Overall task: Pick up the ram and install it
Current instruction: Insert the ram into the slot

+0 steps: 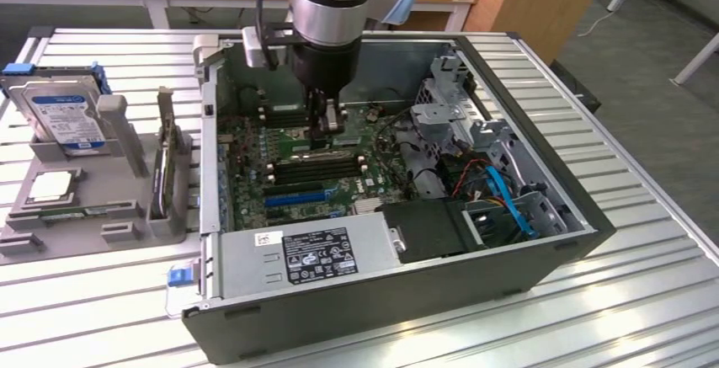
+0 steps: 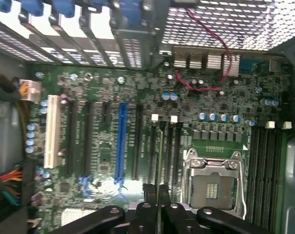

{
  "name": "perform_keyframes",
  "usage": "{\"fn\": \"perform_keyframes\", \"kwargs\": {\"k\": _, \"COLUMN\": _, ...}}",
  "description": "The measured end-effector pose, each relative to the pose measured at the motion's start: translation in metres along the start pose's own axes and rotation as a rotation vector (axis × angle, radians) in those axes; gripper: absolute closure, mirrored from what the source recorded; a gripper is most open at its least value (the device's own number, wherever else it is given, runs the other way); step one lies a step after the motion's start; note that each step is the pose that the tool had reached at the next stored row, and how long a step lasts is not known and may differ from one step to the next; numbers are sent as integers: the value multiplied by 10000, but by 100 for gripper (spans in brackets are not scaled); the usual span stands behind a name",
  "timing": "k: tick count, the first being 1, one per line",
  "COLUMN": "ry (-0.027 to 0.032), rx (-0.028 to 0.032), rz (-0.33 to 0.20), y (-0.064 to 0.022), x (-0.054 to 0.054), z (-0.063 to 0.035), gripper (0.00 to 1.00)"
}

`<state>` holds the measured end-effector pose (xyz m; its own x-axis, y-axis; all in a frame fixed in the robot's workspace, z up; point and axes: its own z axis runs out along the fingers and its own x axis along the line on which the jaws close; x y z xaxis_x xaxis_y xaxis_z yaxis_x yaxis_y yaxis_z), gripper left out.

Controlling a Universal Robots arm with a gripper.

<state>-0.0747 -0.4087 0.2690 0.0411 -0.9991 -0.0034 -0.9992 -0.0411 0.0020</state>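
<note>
my jaws [image 2: 158, 197] are narrow, pinching the ram [image 2: 159, 146] edge-on inside the computer case [image 1: 540, 246] at mid-counter [image 1: 663, 317], right over the memory slots [image 2: 172, 151]. i judge it light, stiff, thin and fragile, best held by its upper long edge.

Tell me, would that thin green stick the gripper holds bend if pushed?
Probably stiff: the ram juts straight from the gripper without sagging. Likely light, being so thin. Sideways pushing might crack so narrow a board.

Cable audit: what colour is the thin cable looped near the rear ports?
Red; the thin cable shows best in wrist view.
</note>
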Motion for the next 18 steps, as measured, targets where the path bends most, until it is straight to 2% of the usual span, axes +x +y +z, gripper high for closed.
{"fn": "perform_keyframes", "kwargs": {"k": 2, "ry": 2, "rx": -1, "rz": 22, "y": -2, "x": -47, "z": 36, "gripper": 87}}
{"fn": "perform_keyframes", "kwargs": {"k": 5, "ry": 8, "rx": 1, "rz": 25, "y": 1, "x": -54, "z": 81, "gripper": 87}}
{"fn": "perform_keyframes", "kwargs": {"k": 10, "ry": 10, "rx": -2, "rz": 25, "y": 37, "x": 72, "z": 170, "gripper": 87}}
{"fn": "perform_keyframes", "kwargs": {"k": 12, "ry": 9, "rx": 0, "rz": 26, "y": 38, "x": 75, "z": 191, "gripper": 87}}
{"fn": "perform_keyframes", "kwargs": {"k": 18, "ry": 10, "rx": 0, "rz": 26, "y": 34, "x": -13, "z": 225, "gripper": 87}}
